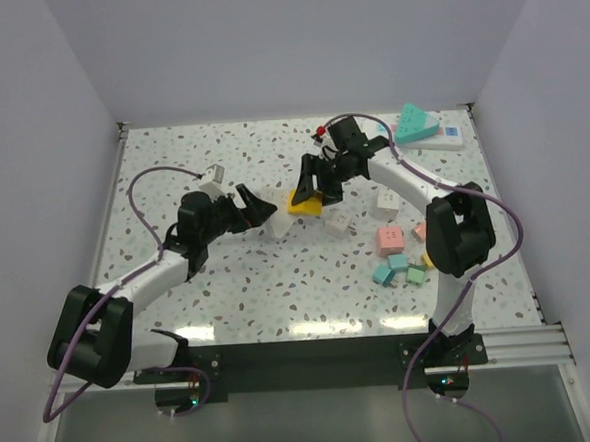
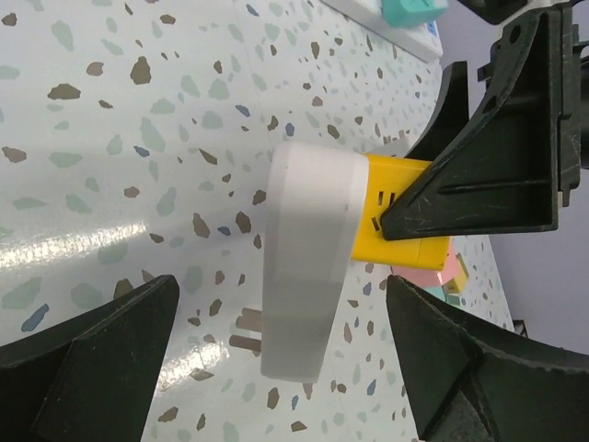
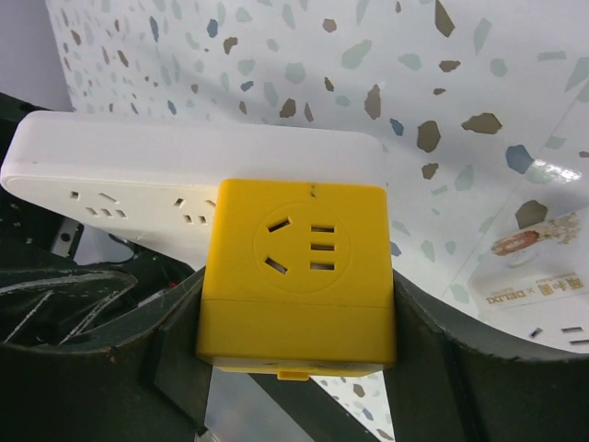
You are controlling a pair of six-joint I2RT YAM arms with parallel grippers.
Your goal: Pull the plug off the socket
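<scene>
Another white oblong power strip (image 1: 442,139) lies at the back right with a teal plug block (image 1: 416,123) on it; both show at the top of the left wrist view, the strip (image 2: 416,37) and the teal block (image 2: 409,9). Mid-table, my right gripper (image 1: 310,192) (image 3: 296,322) is shut on a yellow cube plug (image 1: 305,203) (image 3: 299,258) that butts against the socket, a white oblong piece (image 1: 275,222) (image 2: 308,267) (image 3: 184,157). My left gripper (image 1: 257,208) (image 2: 281,308) is open, its jaws wide on either side of that white piece without touching it.
Several loose plug blocks lie at the right: pink (image 1: 391,240), teal (image 1: 398,267), white (image 1: 387,200) and white (image 1: 338,223). A small red-tipped item (image 1: 320,132) sits on my right arm's wrist. Walls close in the table on three sides.
</scene>
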